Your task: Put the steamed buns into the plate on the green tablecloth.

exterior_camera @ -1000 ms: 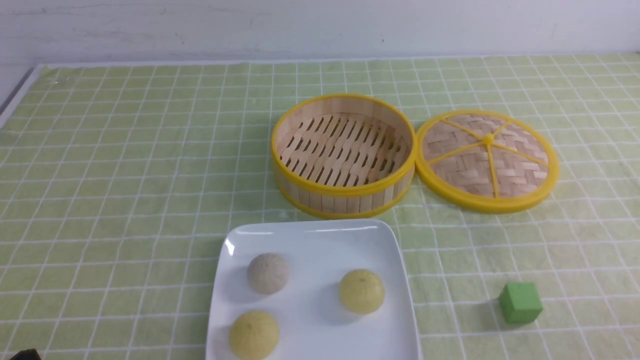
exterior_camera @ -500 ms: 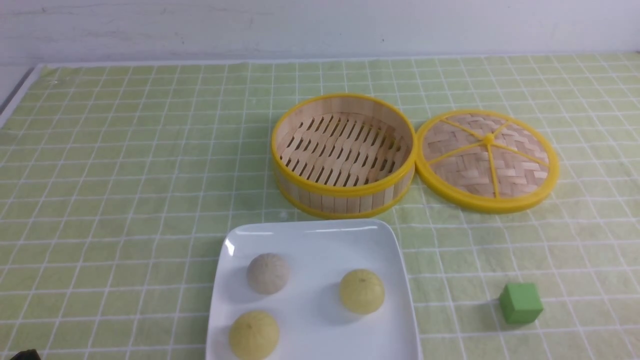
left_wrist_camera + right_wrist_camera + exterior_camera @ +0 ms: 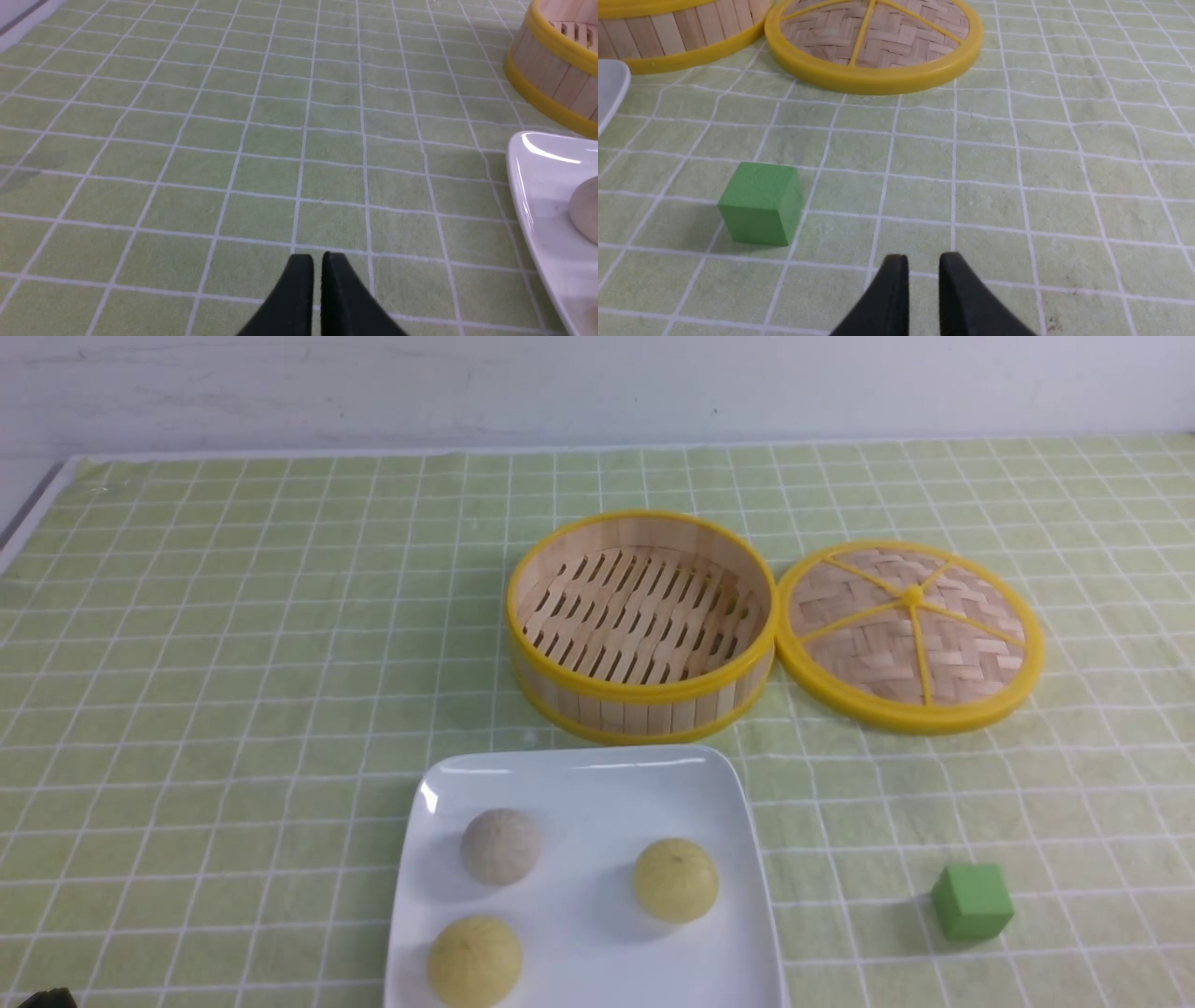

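Fingertips of our left gripper [image 3: 317, 255] stood almost together with only a sliver between them, holding nothing, over bare cloth off the plate's [image 3: 719, 784] left edge. Our right gripper [image 3: 923, 256] showed a narrow gap between its tips, also empty, over the cloth on the plate's right side, near the green cube [image 3: 761, 202].

All three steamed buns sat on the plate: the whitish-grey bun [image 3: 500, 845] toward its far left, one yellow bun [image 3: 676, 879] toward its right, the other yellow bun [image 3: 473, 960] at its near left. They lay apart from one another and clear of the rim. We judged the placing done, so the step in hand was to pull both arms back; doing that well meant keeping the tips high and away from the plate rim so nothing nudged it or rolled a bun.

The plate rested on the green tablecloth [image 3: 233, 663], a flat grid-lined cloth with slight wrinkles. Just beyond the plate stood the steamer basket [image 3: 641, 705], with nothing in it, and its woven lid [image 3: 908, 630] lay flat, touching the basket on the side away from the plate's left edge. Behind the plate and cloth rose a plain pale wall [image 3: 597, 383].
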